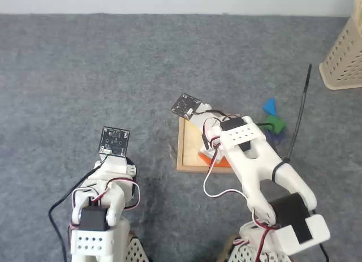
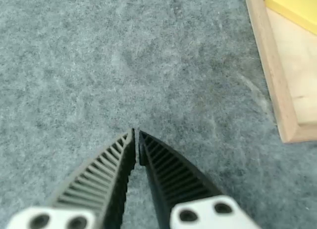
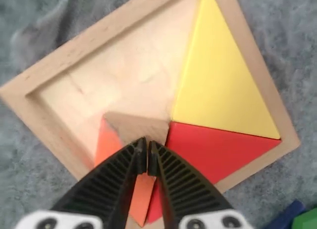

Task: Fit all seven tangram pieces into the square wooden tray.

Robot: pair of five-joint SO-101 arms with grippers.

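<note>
The square wooden tray holds a large yellow triangle, a red triangle and an orange piece. My right gripper is shut, its tips low over the orange piece's edge with nothing visible between them. In the high view the right arm covers much of the tray. A blue piece, a green piece and a purplish piece lie on the carpet to the tray's right. My left gripper is shut over bare carpet, left of the tray's corner.
Grey carpet covers the table. A beige slotted basket stands at the far right back. A thin black rod rises beside the loose pieces. Open carpet lies left of and behind the tray.
</note>
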